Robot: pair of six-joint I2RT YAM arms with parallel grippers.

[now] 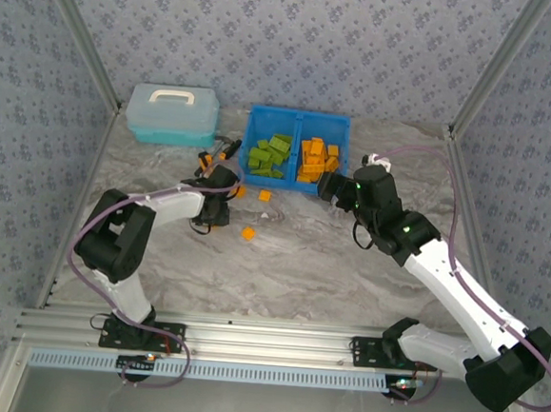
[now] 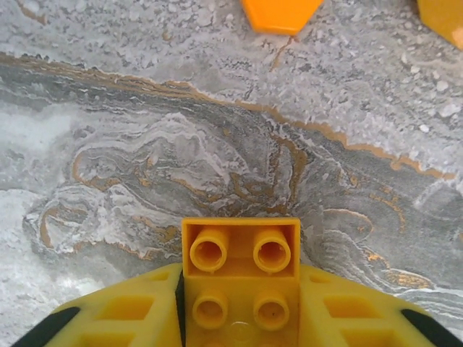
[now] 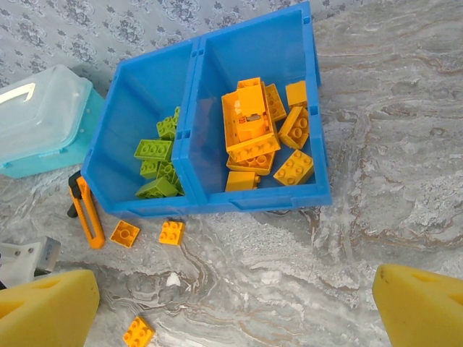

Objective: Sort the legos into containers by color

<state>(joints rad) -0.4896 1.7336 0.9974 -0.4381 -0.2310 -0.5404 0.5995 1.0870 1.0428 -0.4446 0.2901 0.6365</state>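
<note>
Left jaws clench a small orange studded plastic brick between yellow fingers, over the marbled grey desk; two more orange pieces are cut off at the top edge. From the right wrist, the right jaws stand released before the bright blue two-compartment plastic bin: olive-green bricks in one compartment, orange bricks in the other, three orange strays outside. From above, sorting looks nearly finished; the held brick is hidden under the left wrist.
</note>
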